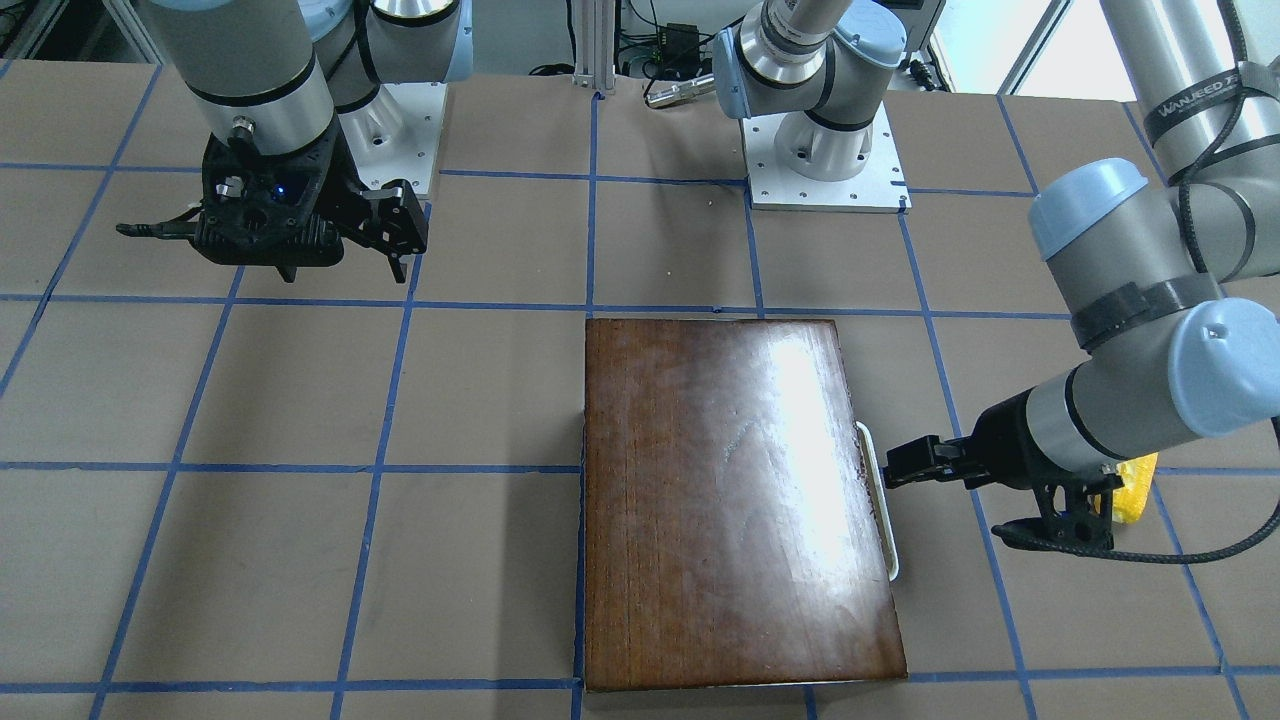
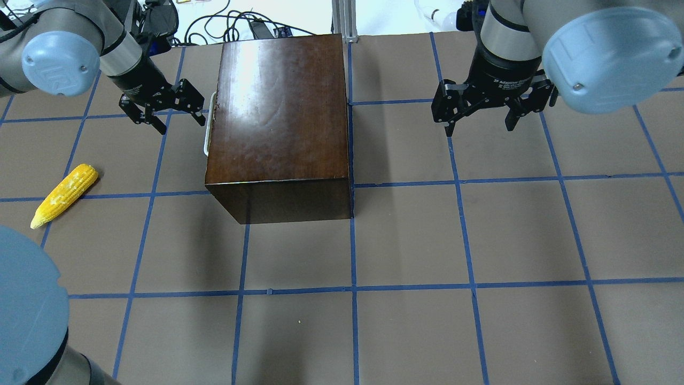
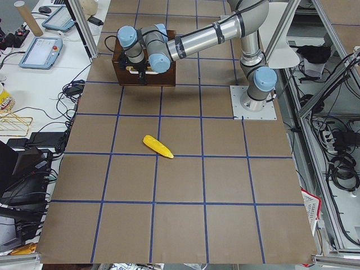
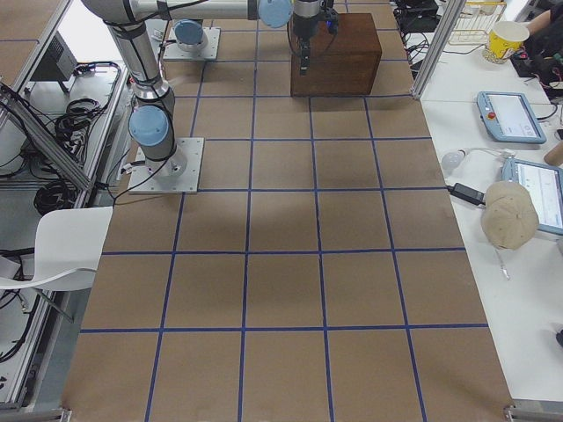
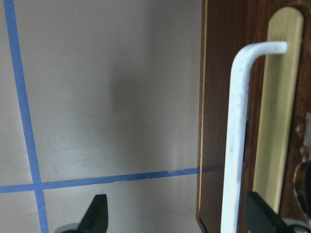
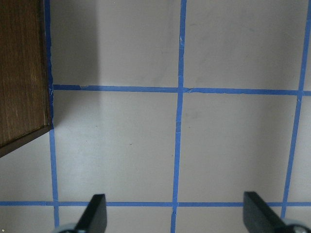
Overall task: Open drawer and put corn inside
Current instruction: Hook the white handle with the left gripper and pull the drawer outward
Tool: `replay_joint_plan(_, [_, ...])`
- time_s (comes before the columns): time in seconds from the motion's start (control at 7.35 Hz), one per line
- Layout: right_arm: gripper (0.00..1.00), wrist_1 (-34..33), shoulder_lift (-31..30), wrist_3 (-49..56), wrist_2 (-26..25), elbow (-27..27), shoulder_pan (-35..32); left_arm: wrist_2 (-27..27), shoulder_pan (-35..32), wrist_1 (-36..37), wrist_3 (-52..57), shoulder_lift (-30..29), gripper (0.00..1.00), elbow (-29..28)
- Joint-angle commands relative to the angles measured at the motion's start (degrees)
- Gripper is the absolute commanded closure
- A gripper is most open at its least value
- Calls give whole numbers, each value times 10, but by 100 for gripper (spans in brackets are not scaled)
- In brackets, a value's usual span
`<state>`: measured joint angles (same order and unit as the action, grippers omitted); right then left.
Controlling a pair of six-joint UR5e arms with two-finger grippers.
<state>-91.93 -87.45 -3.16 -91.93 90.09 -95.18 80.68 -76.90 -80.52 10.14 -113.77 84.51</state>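
The left pincer (image 2: 180, 124) is spread wide at the shut drawer (image 5: 217, 97) (white handle (image 5: 237, 136) between its fingers). The corn (image 2: 65, 195) lies on the tabletop (image 2: 406, 240), well apart from the box (image 2: 278, 112) on that same side. The right pincer (image 2: 479, 128), also spread, hangs beyond the box.

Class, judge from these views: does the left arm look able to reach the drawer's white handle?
Probably yes: the left gripper, open, sits just beside the handle with nothing between them.

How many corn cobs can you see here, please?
1. The corn lies on the table on the robot's left, apart from the wooden box and nearer the robot than the left gripper. The box's inside is hidden, so more could be there.
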Motion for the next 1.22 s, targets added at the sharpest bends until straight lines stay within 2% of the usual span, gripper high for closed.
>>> replay_joint_plan(0.0, [0,0,0,0,0,0,0,-19,0,9,-12,-4,0,6])
replay_joint_plan(1.09, [0,0,0,0,0,0,0,-27,0,26,29,-21,0,10])
